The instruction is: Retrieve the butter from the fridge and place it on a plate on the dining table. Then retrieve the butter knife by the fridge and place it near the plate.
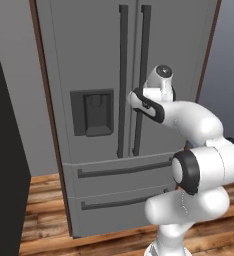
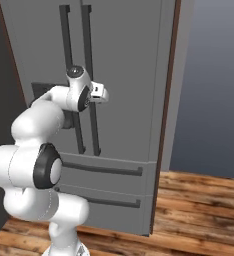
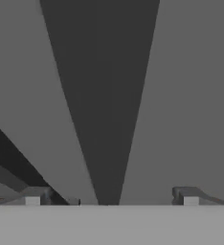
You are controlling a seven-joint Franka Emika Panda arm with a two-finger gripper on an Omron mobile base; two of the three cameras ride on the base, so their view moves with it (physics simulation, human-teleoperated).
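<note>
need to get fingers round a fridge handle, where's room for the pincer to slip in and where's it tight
Tight: the narrow gap between the two long door handles. Freer: the flat door panel right of the right handle, out to the fridge edge. In the hand view the open pincer straddles a dark handle, bare door either side.

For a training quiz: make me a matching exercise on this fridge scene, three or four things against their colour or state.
Things:
1. fridge doors
2. door handle
3. tool
4. floor

Descriptions:
A. brown wood planks
B. open, one handle straight ahead between its tips
C. closed, grey
D. long, dark, vertical

Pairs: 1-C, 2-D, 3-B, 4-A
</note>
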